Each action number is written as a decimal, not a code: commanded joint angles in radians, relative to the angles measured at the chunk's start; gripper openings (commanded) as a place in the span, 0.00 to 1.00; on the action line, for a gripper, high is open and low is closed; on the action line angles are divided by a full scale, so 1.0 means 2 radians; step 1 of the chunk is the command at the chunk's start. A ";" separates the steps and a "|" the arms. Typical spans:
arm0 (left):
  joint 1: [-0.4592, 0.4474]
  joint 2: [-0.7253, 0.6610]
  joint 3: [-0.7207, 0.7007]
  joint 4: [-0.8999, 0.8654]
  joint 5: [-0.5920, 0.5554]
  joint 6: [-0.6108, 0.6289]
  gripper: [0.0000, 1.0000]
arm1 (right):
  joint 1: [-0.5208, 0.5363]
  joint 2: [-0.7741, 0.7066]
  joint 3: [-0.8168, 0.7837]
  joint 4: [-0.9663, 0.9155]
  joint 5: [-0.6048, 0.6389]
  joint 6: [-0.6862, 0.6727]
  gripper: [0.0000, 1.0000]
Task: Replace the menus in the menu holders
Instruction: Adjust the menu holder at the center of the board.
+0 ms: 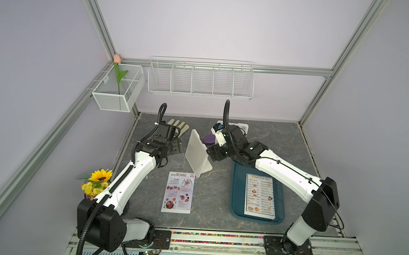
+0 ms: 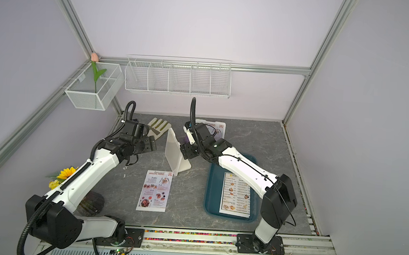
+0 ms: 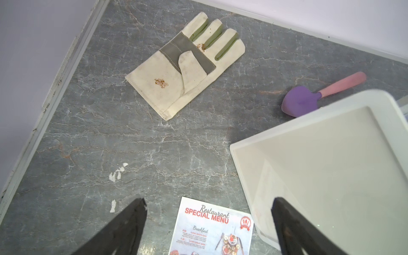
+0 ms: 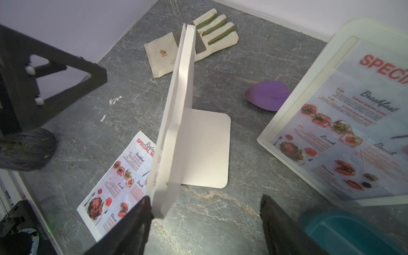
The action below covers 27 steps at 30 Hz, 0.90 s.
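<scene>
Grey marbled tabletop point(image 1: 213, 202) carries a teal tray point(image 1: 236, 196) stocking the DIM SUM INN menus point(image 1: 260, 196), probably the replacements. The empty menu holder point(image 1: 196, 152) stands mid-table with a loose SPECIAL MENU sheet point(image 1: 178, 192) flat before it. The rear menu holder point(image 4: 304, 88) is yet to be emptied. Both arms reach forward, flanking the empty holder, with the left gripper point(image 3: 208, 199) spread wide and the right gripper point(image 4: 205, 197) likewise, gripping nothing.

The left arm point(image 1: 136, 177) stretches forward and inward with its wrist bent down. The left end effector point(image 3: 209, 201) points downward, jaws spread wide and empty (both black fingers frame the wrist view). The right arm point(image 1: 284, 173) leans inward too, and the right end effector point(image 4: 205, 198) is likewise spread and empty.
</scene>
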 commanded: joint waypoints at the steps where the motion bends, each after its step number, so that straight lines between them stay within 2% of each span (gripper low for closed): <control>1: 0.000 -0.010 -0.003 0.002 -0.007 -0.012 0.91 | -0.002 -0.005 -0.014 0.011 0.000 0.018 0.79; 6: 0.000 -0.006 0.003 0.001 -0.011 -0.009 0.91 | -0.002 -0.042 -0.008 -0.002 0.039 0.006 0.80; 11: 0.000 -0.004 0.006 0.004 -0.015 -0.008 0.92 | 0.008 -0.056 0.010 -0.017 -0.005 -0.009 0.80; 13: 0.000 -0.004 0.007 0.004 -0.016 -0.007 0.92 | 0.017 -0.048 0.009 -0.016 -0.018 -0.006 0.82; 15: 0.000 -0.003 0.008 0.004 -0.017 -0.006 0.91 | 0.027 -0.033 0.008 -0.013 -0.009 -0.004 0.88; 20: 0.000 -0.001 0.016 0.001 -0.015 -0.004 0.92 | 0.031 0.009 0.014 -0.006 0.046 0.003 0.89; 27: 0.000 0.003 0.021 -0.002 -0.002 0.003 0.92 | 0.016 0.057 0.041 -0.008 0.069 -0.006 0.88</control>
